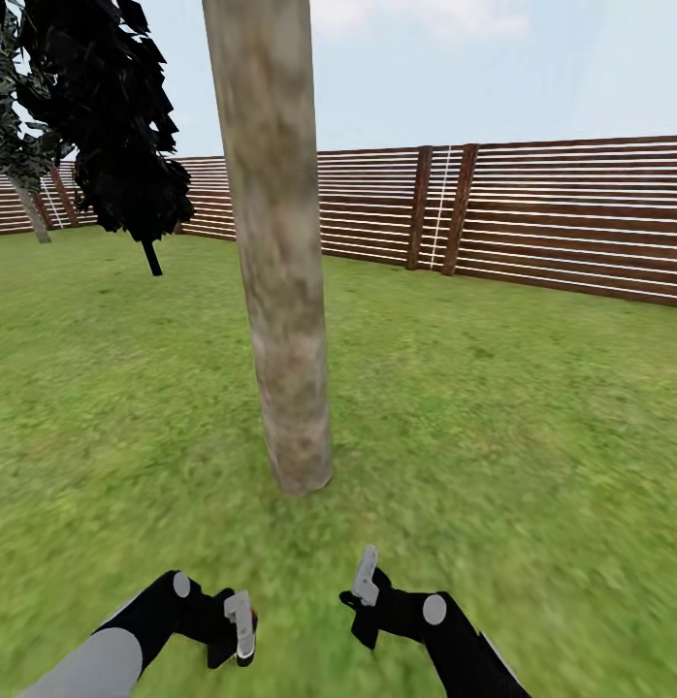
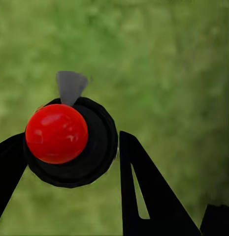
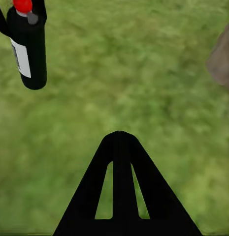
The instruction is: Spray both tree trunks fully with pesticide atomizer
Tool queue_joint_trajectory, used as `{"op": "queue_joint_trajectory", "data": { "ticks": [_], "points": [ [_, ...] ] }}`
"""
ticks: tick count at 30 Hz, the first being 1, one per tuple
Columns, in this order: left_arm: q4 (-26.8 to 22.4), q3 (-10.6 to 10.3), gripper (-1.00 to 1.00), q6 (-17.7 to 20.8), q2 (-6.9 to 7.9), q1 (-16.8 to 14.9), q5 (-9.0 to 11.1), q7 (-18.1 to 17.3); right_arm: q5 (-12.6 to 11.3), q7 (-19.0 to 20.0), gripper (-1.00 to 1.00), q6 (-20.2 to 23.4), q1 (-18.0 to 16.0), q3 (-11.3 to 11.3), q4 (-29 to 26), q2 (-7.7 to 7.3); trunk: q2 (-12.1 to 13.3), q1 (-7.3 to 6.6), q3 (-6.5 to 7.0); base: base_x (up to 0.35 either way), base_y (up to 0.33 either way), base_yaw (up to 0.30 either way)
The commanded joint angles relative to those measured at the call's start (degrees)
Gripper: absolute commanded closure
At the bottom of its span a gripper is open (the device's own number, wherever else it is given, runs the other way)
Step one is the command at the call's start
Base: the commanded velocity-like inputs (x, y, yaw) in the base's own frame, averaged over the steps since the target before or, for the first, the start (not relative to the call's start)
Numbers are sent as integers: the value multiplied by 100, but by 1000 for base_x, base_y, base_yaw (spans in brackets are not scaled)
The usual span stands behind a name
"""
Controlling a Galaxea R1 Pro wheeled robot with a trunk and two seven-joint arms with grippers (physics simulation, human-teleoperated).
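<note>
A thick, mottled grey-brown tree trunk rises from the lawn directly ahead of the robot, leaning slightly, with its base on the grass just beyond both arms. A brown slatted fence closes the far side of the garden. At far left stand a narrow black-leaved tree and, behind it, a second pale trunk near the fence.

Left gripper: low in the head view, left of centre, closed on the pesticide atomizer. In the left wrist view the atomizer is seen from above: a red cap on a black round body, with a grey nozzle projecting from it; black fingers flank the body on both sides. In the right wrist view the same atomizer appears as a black bottle with a white label, held above the grass and well apart from the right arm.

Right gripper: low in the head view, right of centre, holding nothing. In the right wrist view its fingers appear merged into one dark wedge over grass, so the jaw spacing cannot be determined. An edge of the trunk shows there
</note>
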Motion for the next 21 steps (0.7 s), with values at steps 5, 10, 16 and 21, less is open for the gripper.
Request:
{"op": "queue_joint_trajectory", "data": {
  "ticks": [5, 10, 16, 21],
  "points": [
    [-54, -294, 100, 33, -121, -35, -11, 4, -5, -4, 100, 118, -22, 583, -16, 0, 0, 0, 0, 0, 0, 0],
    [-257, -318, 100, 110, -237, -30, -13, 5, -15, -8, 100, 123, -23, 700, -23, 0, 0, 0, 0, 0, 0, 0],
    [-289, -322, 100, 139, -395, -25, -17, 15, -25, -9, 100, 115, -24, 704, -26, 0, 0, 0, 0, 0, 0, 0],
    [-290, -314, 100, 135, -422, -2, 2, 16, -31, -3, 100, 116, -23, 704, -29, 0, 0, 0, 0, 0, 0, 0]
  ]
}}
